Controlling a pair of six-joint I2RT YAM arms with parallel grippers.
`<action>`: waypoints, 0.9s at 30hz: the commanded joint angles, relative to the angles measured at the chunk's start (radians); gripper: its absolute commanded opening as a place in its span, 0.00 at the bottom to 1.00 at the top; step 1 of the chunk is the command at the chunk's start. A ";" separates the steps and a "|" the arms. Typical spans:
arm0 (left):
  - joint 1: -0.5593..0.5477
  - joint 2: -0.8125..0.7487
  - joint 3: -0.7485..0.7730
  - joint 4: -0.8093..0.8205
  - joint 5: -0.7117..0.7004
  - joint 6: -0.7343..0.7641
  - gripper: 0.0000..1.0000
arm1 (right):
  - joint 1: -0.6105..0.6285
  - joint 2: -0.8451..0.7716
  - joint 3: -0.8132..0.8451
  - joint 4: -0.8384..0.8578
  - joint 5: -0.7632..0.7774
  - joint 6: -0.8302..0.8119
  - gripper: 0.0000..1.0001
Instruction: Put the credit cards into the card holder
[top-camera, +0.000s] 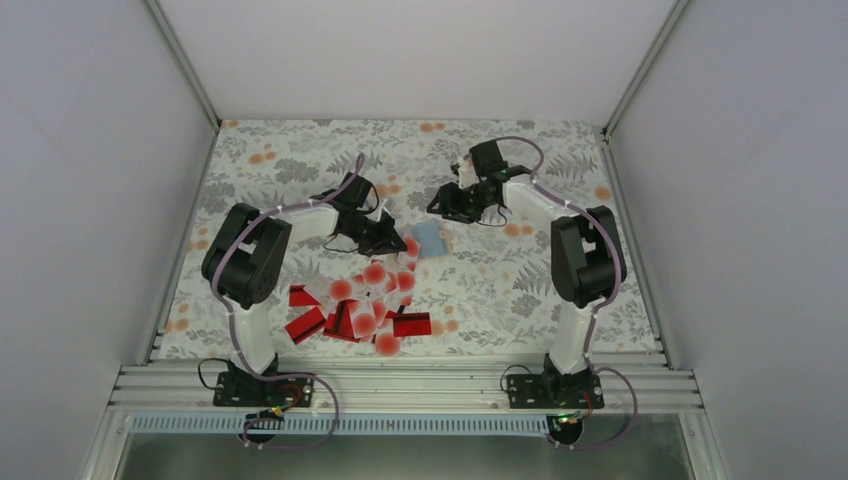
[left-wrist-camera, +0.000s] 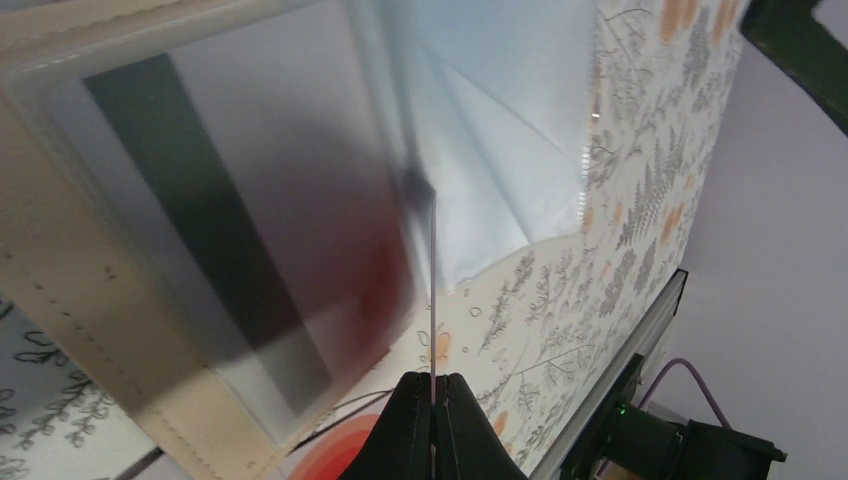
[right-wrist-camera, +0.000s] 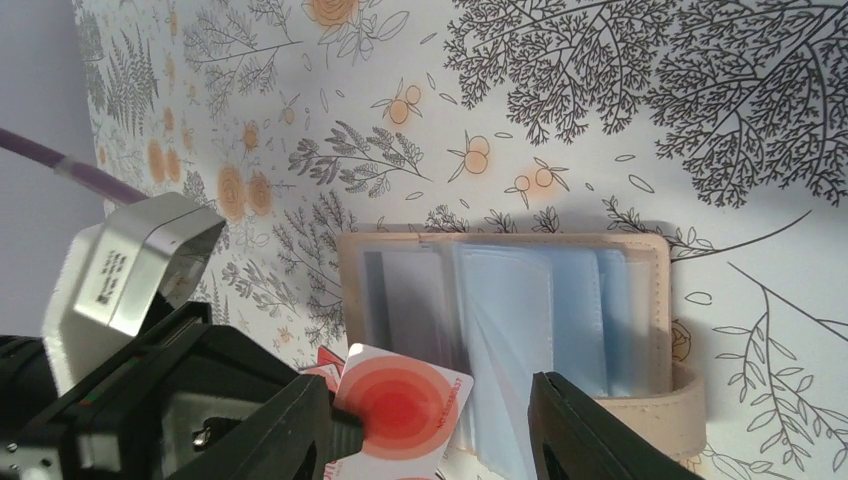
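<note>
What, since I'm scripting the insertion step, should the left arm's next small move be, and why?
The left gripper is shut on a dotted card whose leading edge sits at the clear sleeves of the open card holder, not visibly inside one. So probably: ease the card forward into a sleeve.

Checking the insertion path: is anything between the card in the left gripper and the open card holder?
Nothing visible: the card in the left gripper has its far edge at the card holder's sleeves.

Tiny print on card, unreadable.
</note>
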 joint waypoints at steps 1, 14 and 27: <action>0.000 0.032 0.029 -0.005 -0.010 -0.049 0.02 | -0.007 0.012 0.027 0.000 -0.019 0.019 0.51; -0.002 0.046 0.032 0.046 0.002 -0.103 0.02 | -0.010 0.052 -0.068 0.037 -0.056 -0.022 0.49; -0.007 0.055 0.050 0.061 0.016 -0.111 0.02 | -0.029 0.076 -0.135 0.046 -0.012 -0.051 0.38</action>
